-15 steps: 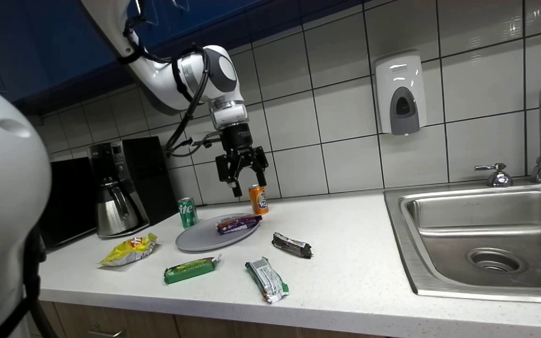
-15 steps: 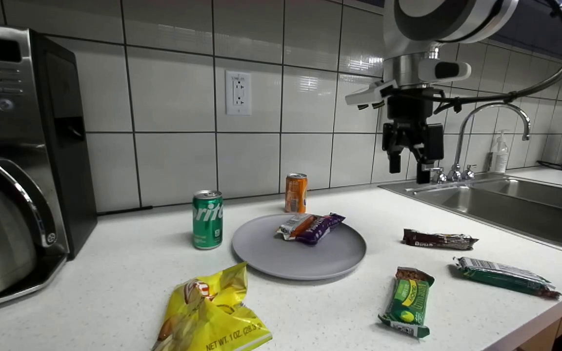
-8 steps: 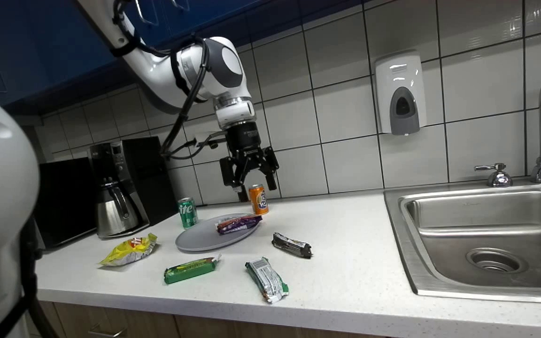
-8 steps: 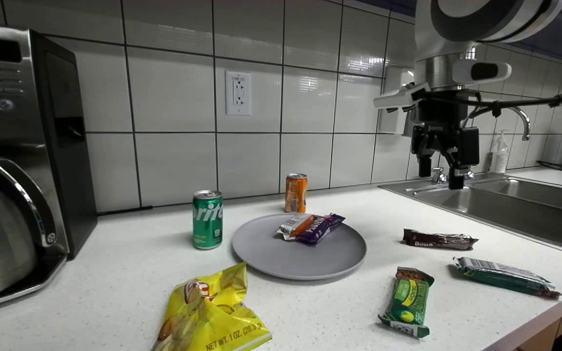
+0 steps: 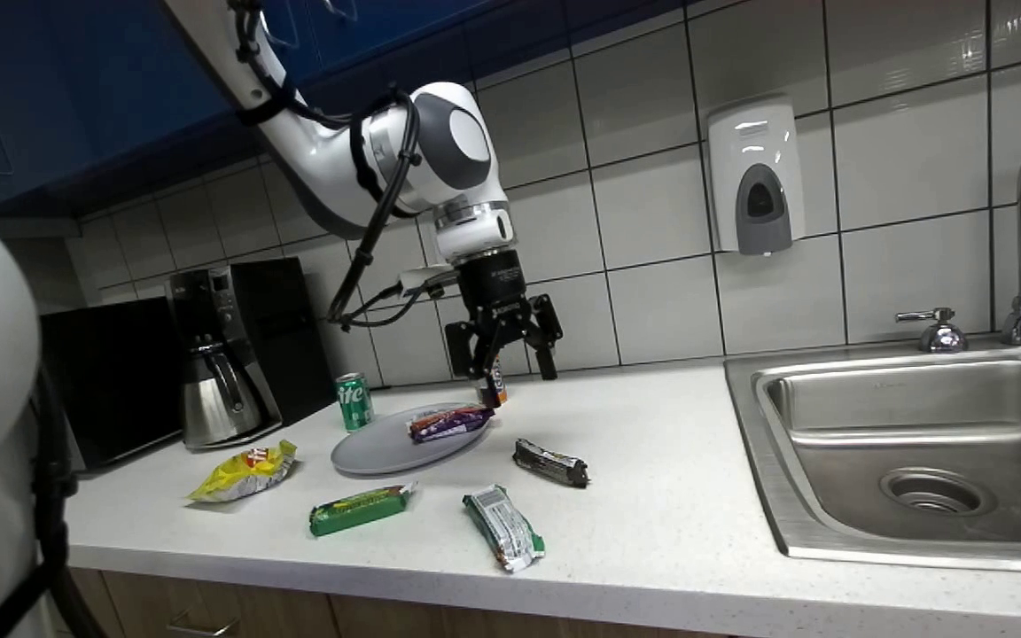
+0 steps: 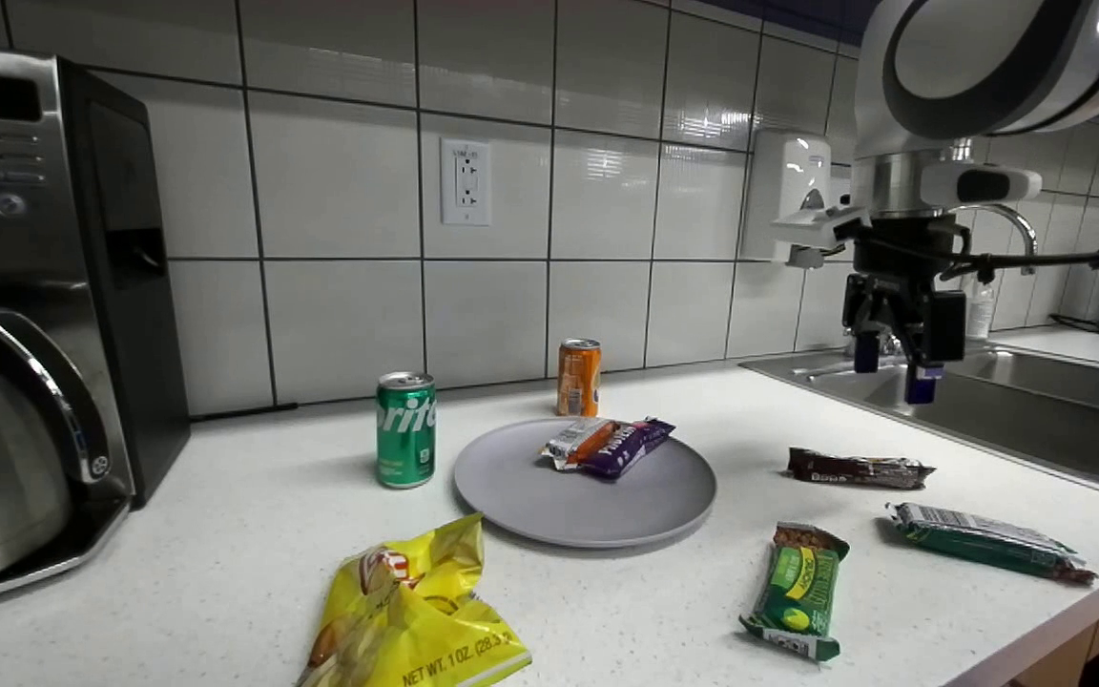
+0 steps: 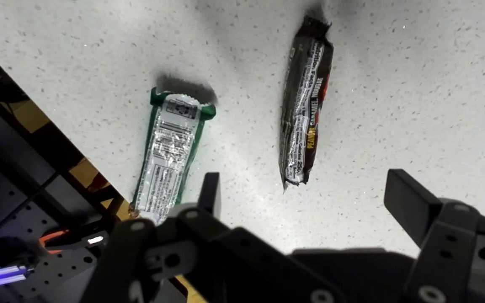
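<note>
White tabletop (image 5: 643, 514); steel sink (image 5: 770, 461) let into it. Grey plate (image 6: 530, 506) set back from the front edge. Claw (image 6: 894, 371) above tabletop, fingers down, spread wide. Green-and-white bar (image 7: 169, 147) flat by the front edge, barcode up. Dark-wrapped bar (image 7: 303, 109), nearest the claw, farther in from that edge, between plate and sink; wrist view: one end in line with the gap between fingertips. On plate, orange bar (image 6: 586, 441) and purple bar (image 6: 628, 450), touching.
</note>
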### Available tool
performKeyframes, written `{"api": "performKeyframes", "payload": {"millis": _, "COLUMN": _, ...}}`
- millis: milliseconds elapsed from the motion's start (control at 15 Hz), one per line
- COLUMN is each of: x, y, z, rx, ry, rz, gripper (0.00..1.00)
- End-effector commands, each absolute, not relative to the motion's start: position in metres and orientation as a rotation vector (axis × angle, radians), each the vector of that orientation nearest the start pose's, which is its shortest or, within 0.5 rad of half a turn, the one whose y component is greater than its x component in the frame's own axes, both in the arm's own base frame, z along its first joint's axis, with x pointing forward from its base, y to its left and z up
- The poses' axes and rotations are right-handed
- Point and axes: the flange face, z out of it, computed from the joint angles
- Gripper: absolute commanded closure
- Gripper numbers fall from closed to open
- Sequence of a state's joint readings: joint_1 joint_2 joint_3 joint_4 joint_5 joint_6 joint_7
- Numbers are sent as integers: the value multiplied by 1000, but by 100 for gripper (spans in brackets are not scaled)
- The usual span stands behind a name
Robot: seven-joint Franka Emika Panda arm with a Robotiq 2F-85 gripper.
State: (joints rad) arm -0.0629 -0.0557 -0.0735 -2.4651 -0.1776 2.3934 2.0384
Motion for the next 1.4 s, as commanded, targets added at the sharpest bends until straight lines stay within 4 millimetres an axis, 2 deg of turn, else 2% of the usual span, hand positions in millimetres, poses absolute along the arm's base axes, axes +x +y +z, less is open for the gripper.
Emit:
{"api": "performKeyframes", "payload": {"millis": 0, "x": 473, "y": -78, "z": 294, "rx": -1626, "ry": 2783, "rz": -181, "gripper": 0}}
{"api": "performKeyframes", "payload": {"millis": 600, "x": 507, "y": -78, "z": 232, "rx": -1632, "ry": 2838, "rz": -185, "gripper": 0}}
{"api": "performKeyframes", "payload": {"millis": 800, "x": 518, "y": -78, "z": 219, "rx": -1642, "ry": 2850, "rz": -180, "gripper": 0}}
{"api": "performKeyframes", "payload": {"millis": 1000, "x": 526, "y": -75, "z": 216, "rx": -1657, "ry": 2837, "rz": -185, "gripper": 0}}
{"api": "performKeyframes", "payload": {"millis": 1067, "x": 527, "y": -73, "z": 217, "rx": -1659, "ry": 2833, "rz": -188, "gripper": 25}}
{"api": "performKeyframes", "payload": {"millis": 1133, "x": 528, "y": -70, "z": 219, "rx": -1668, "ry": 2823, "rz": -193, "gripper": 26}}
{"api": "performKeyframes", "payload": {"millis": 1333, "x": 529, "y": -62, "z": 221, "rx": -1695, "ry": 2806, "rz": -197, "gripper": 49}}
